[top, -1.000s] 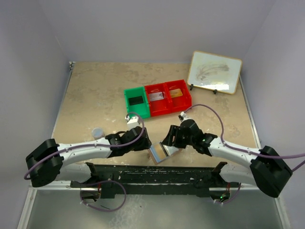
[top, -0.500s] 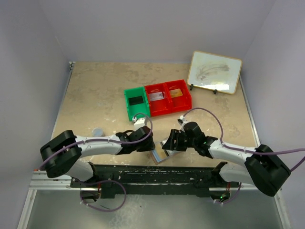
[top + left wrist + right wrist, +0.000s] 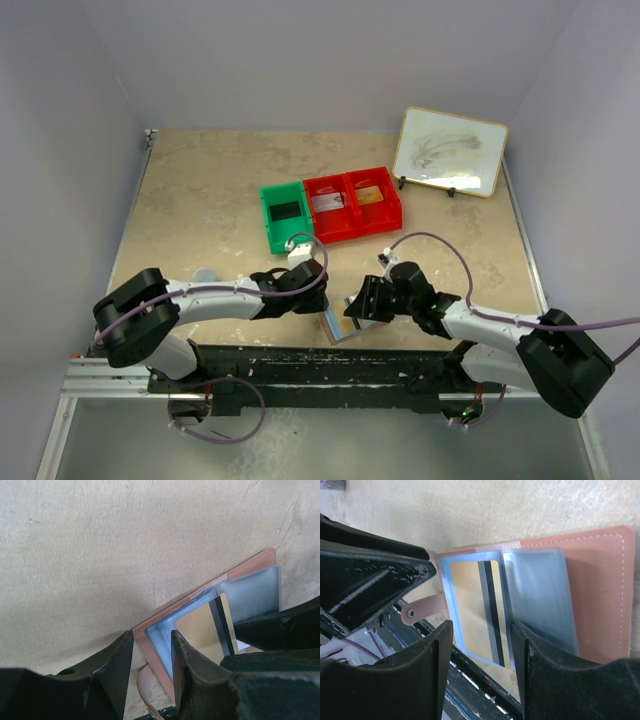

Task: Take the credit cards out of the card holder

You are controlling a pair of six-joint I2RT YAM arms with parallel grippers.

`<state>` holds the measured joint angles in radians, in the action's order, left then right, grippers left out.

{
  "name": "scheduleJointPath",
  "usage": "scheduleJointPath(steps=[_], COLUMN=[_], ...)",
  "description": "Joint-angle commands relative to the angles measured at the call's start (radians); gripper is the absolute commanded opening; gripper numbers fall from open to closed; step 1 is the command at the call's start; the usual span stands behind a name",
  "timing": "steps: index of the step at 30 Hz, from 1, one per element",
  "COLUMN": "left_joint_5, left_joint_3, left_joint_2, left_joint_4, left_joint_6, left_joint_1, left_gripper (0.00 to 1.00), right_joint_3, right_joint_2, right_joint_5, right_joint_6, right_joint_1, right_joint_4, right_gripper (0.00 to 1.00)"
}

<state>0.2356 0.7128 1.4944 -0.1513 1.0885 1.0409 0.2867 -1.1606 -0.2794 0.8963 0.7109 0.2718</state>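
The tan-pink card holder (image 3: 337, 326) lies open at the table's near edge, its pale blue sleeves up (image 3: 600, 580) (image 3: 250, 565). A gold-yellow credit card (image 3: 470, 605) with a black stripe sits in the left sleeve; it also shows in the left wrist view (image 3: 200, 630). My left gripper (image 3: 308, 290) (image 3: 152, 640) is slightly open, its fingertips astride the holder's left edge. My right gripper (image 3: 362, 305) (image 3: 480, 630) is open, its fingers either side of the sleeve with the gold card. A black card (image 3: 286, 210), a white-grey card (image 3: 327, 202) and a gold card (image 3: 372, 195) lie in the bins.
A green bin (image 3: 268, 228) and two joined red bins (image 3: 345, 234) stand mid-table. A framed whiteboard (image 3: 450, 150) leans at the back right. A small grey cap (image 3: 204, 272) lies at the left. The black rail (image 3: 320, 360) runs just below the card holder.
My left gripper has moved right, up to the card holder's left edge. My right gripper has come down and nearer, and the holder has shifted slightly right at the table's edge.
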Motion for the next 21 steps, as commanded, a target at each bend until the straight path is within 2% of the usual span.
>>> scheduleJointPath(steps=[1,5,11,14,19,21], left_joint_5=[0.092,0.126,-0.003,-0.054,-0.011,0.014], left_joint_3=[0.079,0.102,0.1,0.101,0.119,0.15], left_joint_2=[-0.032,-0.111,-0.177,-0.136,-0.027,0.026], left_joint_4=[-0.078,-0.117,-0.015,0.046,0.054,-0.01], left_joint_6=[-0.045,-0.059,-0.016,0.023,0.051,0.041], left_joint_1=[0.002,0.002,0.062,0.121,0.194,0.195], left_gripper=[0.35,0.39,0.42,0.42,0.4,0.37], right_joint_3=[-0.056,-0.122,-0.172,-0.206,-0.224,-0.224], right_joint_2=[0.047,0.082,0.098,0.094,0.07,0.052], right_joint_5=[0.037,0.041,0.055,0.035,0.012,-0.004], right_joint_6=[0.089,0.172,0.225,0.233,0.234,0.228], right_joint_1=[-0.004,-0.003,-0.005,-0.01,-0.038,-0.054], right_joint_4=[0.033,0.119,0.169,0.248,0.284,0.3], right_gripper=[0.51,0.45,0.42,0.42,0.42,0.43])
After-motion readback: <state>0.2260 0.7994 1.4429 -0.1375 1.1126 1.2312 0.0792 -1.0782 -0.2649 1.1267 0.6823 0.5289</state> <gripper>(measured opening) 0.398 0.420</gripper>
